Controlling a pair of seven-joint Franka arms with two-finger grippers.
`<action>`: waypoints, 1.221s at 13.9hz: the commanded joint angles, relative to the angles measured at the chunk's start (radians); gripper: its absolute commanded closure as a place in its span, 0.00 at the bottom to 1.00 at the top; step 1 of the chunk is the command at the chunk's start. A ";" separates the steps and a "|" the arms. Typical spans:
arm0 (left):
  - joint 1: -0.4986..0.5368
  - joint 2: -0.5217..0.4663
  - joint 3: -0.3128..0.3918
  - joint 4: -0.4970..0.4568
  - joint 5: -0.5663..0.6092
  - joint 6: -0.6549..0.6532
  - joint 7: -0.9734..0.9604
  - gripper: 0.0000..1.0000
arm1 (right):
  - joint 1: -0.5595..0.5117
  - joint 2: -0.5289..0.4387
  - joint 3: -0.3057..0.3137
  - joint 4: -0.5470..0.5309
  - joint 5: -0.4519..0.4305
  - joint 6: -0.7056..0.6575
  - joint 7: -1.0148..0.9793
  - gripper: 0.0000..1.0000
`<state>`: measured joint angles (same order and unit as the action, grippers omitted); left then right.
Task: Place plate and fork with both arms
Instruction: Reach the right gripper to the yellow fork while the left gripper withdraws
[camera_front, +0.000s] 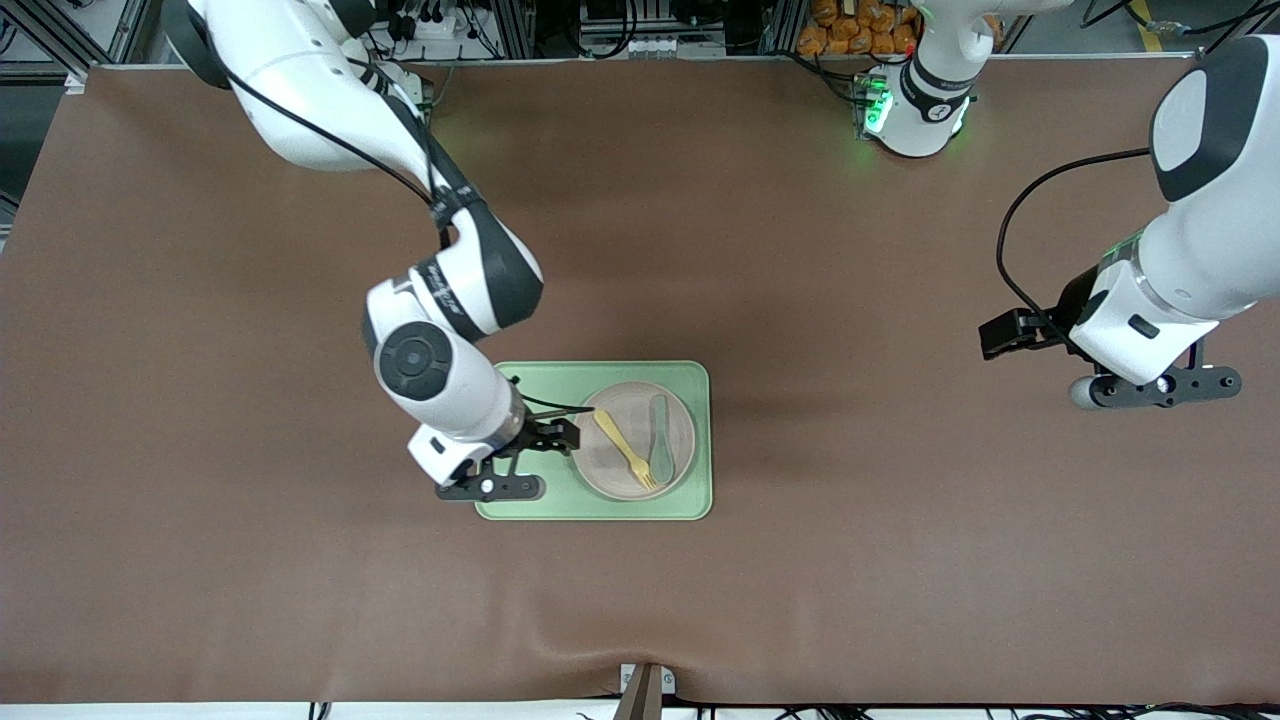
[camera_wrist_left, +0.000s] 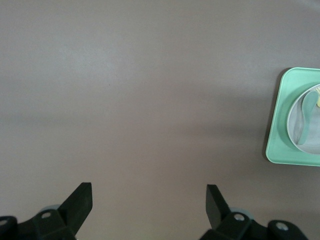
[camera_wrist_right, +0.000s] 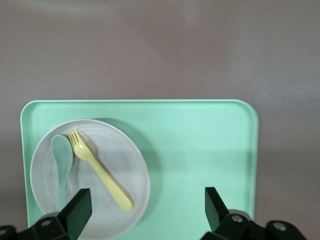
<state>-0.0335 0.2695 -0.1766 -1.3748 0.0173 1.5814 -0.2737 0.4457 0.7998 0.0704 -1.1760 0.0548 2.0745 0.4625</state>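
The pale plate (camera_front: 672, 470) lies on the light-green tray (camera_front: 540, 385), at the tray's end toward the left arm. The yellow fork (camera_front: 625, 450) lies on the plate beside a grey-green spoon (camera_front: 660, 440). My right gripper (camera_front: 492, 487) hangs open and empty over the tray's other end. In the right wrist view the gripper (camera_wrist_right: 145, 205) is above the tray beside the plate (camera_wrist_right: 115, 160) and the fork (camera_wrist_right: 100, 175), touching neither. My left gripper (camera_front: 1165, 386) waits open over bare table at the left arm's end. In the left wrist view it (camera_wrist_left: 149, 200) is open, far from the plate (camera_wrist_left: 302, 135).
The tray (camera_wrist_right: 200, 150) rests on a brown table cover (camera_front: 850, 300), a little nearer to the front camera than the table's middle. The spoon (camera_wrist_right: 61, 160) lies close alongside the fork. The tray's corner (camera_wrist_left: 277, 135) shows in the left wrist view.
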 joint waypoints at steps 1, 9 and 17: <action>0.009 -0.035 -0.007 -0.038 0.020 -0.006 0.015 0.00 | 0.050 0.088 -0.011 0.087 -0.021 0.032 0.030 0.00; 0.010 -0.050 -0.007 -0.043 0.015 0.002 0.018 0.00 | 0.156 0.193 -0.043 0.153 -0.150 0.053 -0.072 0.03; 0.053 -0.087 -0.015 -0.050 0.006 0.005 0.065 0.00 | 0.162 0.200 -0.038 0.150 -0.141 0.085 -0.293 0.09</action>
<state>-0.0152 0.2325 -0.1795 -1.3898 0.0172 1.5821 -0.2606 0.6114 0.9752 0.0345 -1.0636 -0.0800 2.1563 0.2309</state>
